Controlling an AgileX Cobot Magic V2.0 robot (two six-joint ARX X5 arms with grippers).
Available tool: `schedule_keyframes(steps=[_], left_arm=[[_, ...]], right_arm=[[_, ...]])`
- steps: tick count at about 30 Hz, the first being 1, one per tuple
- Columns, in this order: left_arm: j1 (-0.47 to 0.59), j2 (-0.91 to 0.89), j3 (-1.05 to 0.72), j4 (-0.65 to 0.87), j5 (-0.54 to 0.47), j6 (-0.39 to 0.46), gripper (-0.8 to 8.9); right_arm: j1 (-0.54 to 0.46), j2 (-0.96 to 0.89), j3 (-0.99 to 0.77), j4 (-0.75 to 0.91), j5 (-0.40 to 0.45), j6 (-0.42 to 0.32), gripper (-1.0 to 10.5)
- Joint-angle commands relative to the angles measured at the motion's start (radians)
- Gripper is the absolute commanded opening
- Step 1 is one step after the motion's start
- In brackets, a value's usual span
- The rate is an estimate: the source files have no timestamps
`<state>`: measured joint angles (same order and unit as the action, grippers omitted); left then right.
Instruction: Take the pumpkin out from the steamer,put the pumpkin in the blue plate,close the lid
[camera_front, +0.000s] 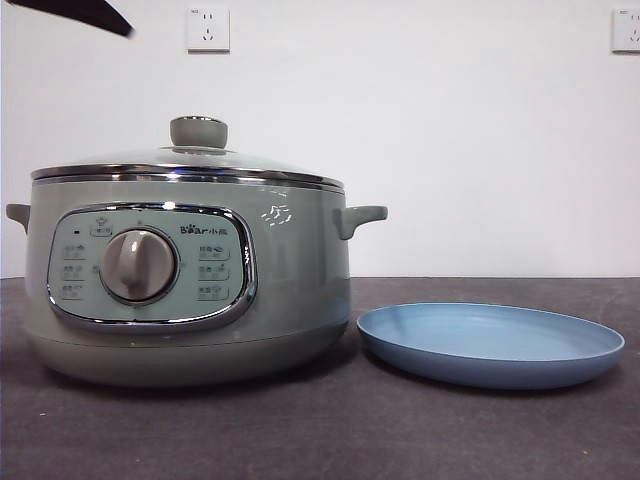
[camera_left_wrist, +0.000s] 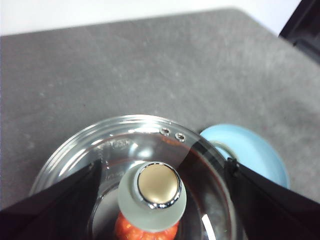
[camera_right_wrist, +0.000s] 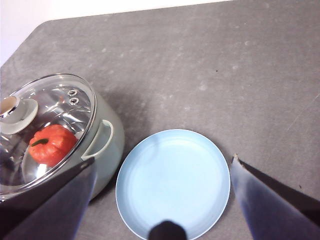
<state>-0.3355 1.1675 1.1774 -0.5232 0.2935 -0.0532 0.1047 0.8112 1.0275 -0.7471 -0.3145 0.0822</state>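
On the dark table (camera_front: 320, 440), the steamer (camera_front: 190, 290) stands at the left with the lid (camera_front: 190, 160) seated on its rim. The blue plate (camera_front: 490, 342) lies just beside it at the right and holds nothing. The pumpkin (camera_right_wrist: 52, 144) sits inside the steamer, visible through the glass.

The left gripper (camera_left_wrist: 160, 200) hangs above the lid, jaws spread wide, one on each side of the knob (camera_left_wrist: 152, 195), gripping nothing. The right gripper (camera_right_wrist: 162, 200) hovers above the blue plate, likewise wide open and holding nothing.

Step in hand, as judged: lid removal, with extraction not yet begun.

Procedure:
1. Centre the left gripper over the knob so both jaws meet it evenly.
2. Descend until the jaws bracket the knob's narrow waist, below its flared cap.
3. Close firmly; the cap looks smooth and may slip.
4. Lift straight up to clear the rim before moving sideways.
5. Keep the lid away from the blue plate, which must remain free for the pumpkin.
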Motion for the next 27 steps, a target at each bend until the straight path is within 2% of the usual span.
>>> schedule_keyframes(steps=[1,7,14,22,24,27], left_arm=[[-0.034,0.058,0.018,-0.001,-0.046,0.034,4.11],[-0.084,0.165,0.022,-0.003,-0.114,0.061,4.10],[-0.106,0.245,0.022,-0.043,-0.110,0.079,4.09],[-0.112,0.251,0.022,-0.038,-0.113,0.081,4.00],[-0.112,0.251,0.022,-0.039,-0.121,0.082,3.27],[-0.113,0.251,0.022,-0.039,-0.138,0.085,1.25]], right_arm=[[0.002,0.000,0.004,-0.003,0.000,0.006,4.4],[0.002,0.008,0.004,-0.031,0.000,0.006,4.4],[0.002,0.013,0.004,-0.045,0.000,0.006,4.4],[0.002,0.013,0.004,-0.046,0.000,0.006,4.4],[0.002,0.013,0.004,-0.047,0.000,0.006,4.4],[0.002,0.013,0.004,-0.047,0.000,0.006,4.4]])
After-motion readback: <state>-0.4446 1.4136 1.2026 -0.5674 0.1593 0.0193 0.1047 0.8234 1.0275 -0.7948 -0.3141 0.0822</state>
